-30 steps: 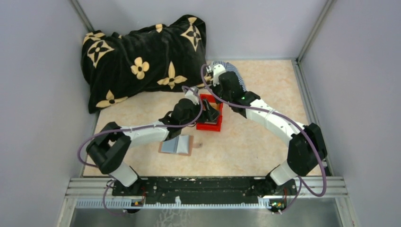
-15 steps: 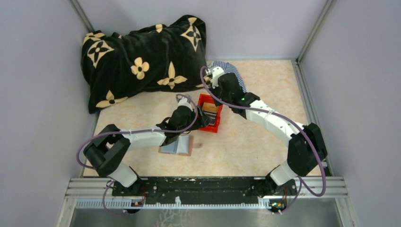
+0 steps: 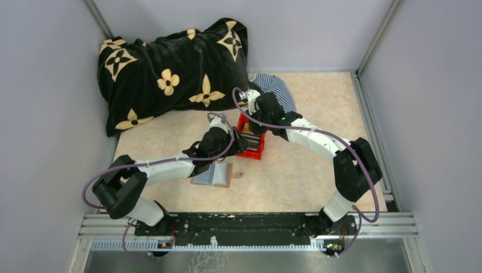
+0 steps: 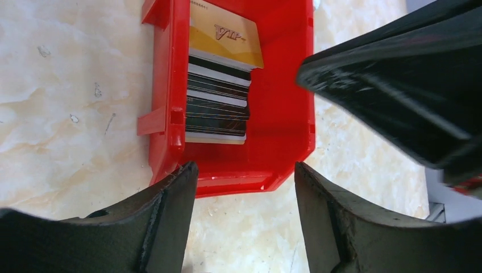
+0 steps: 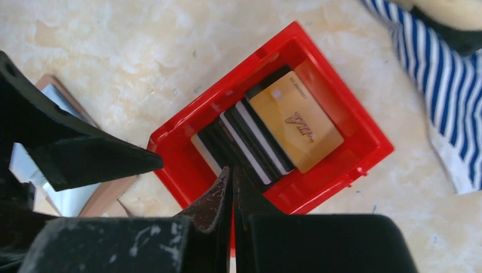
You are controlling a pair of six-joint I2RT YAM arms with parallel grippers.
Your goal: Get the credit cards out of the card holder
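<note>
The credit cards (image 4: 217, 102) lie as an overlapping stack inside a red bin (image 4: 284, 114), dark striped ones under a gold card (image 5: 296, 120). The card holder (image 3: 213, 175) lies open on the table near the bin, grey-blue panels up; it also shows at the left of the right wrist view (image 5: 79, 199). My left gripper (image 4: 245, 187) is open and empty, just off the bin's near end (image 3: 241, 143). My right gripper (image 5: 232, 170) is shut with nothing in it, hovering over the bin's rim and the dark cards (image 3: 254, 122).
A black blanket with tan flowers (image 3: 170, 68) fills the back left. A blue-and-white striped cloth (image 3: 275, 88) lies behind the bin. Grey walls close in the table on three sides.
My left gripper has moved down and slightly toward the near left, its jaws a little narrower. My right arm has moved down and toward the near side, its gripper now over the bin.
</note>
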